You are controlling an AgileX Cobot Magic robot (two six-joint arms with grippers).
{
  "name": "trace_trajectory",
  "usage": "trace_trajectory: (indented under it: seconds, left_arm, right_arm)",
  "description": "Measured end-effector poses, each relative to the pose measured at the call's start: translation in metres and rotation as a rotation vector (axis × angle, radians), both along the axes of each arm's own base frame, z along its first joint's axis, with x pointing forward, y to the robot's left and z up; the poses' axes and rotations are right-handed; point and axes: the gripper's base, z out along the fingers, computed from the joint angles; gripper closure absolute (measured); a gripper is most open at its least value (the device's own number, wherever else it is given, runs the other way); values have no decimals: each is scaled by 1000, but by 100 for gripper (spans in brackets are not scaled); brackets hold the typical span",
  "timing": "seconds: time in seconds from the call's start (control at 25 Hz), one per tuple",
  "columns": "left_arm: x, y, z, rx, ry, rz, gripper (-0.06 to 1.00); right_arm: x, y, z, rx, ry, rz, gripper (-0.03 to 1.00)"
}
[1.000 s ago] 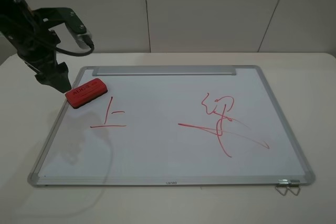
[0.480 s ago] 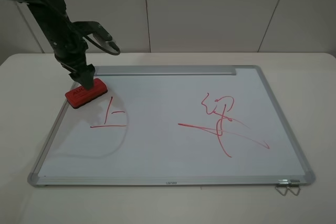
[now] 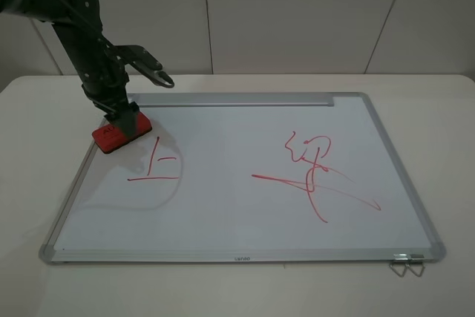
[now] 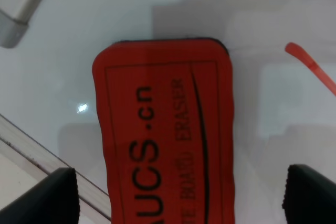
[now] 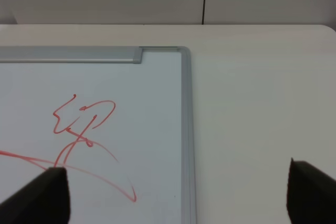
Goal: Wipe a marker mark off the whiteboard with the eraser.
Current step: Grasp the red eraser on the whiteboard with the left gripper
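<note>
We see our left gripper (image 4: pixel 181 195) spread wide, straddling the small red rectangular eraser (image 4: pixel 163 124) on the silver-framed white whiteboard (image 3: pixel 223 217); the thin red three-stroke marker mark (image 3: pixel 154 168) lies near it; right gripper (image 5: pixel 176 195) also wide

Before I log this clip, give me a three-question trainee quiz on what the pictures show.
1. True or false: the left gripper is clamped shut on the eraser.
2. Where does the eraser lie? A) near the far left corner of the whiteboard B) on the big scribble C) on the table, off the board
3. How many strokes make up the small mark?
Key: 1 false, its jaws stand open either side; 2 A; 3 three.
</note>
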Motion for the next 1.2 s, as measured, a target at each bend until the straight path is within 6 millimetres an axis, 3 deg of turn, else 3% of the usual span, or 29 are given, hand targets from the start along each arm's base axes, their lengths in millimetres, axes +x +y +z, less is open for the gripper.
trace_trajectory:
  seconds: [0.32, 0.6, 1.2]
  left_arm:
    - [6, 4, -4, -15, -35, 19, 17]
    - [6, 3, -21, -13, 4, 36, 17]
    - [7, 3, -24, -19, -3, 61, 17]
  right_arm:
    - [0, 0, 0, 0, 0, 0, 26]
    - [0, 0, 0, 0, 0, 0, 26]
    - [0, 0, 0, 0, 0, 0, 26]
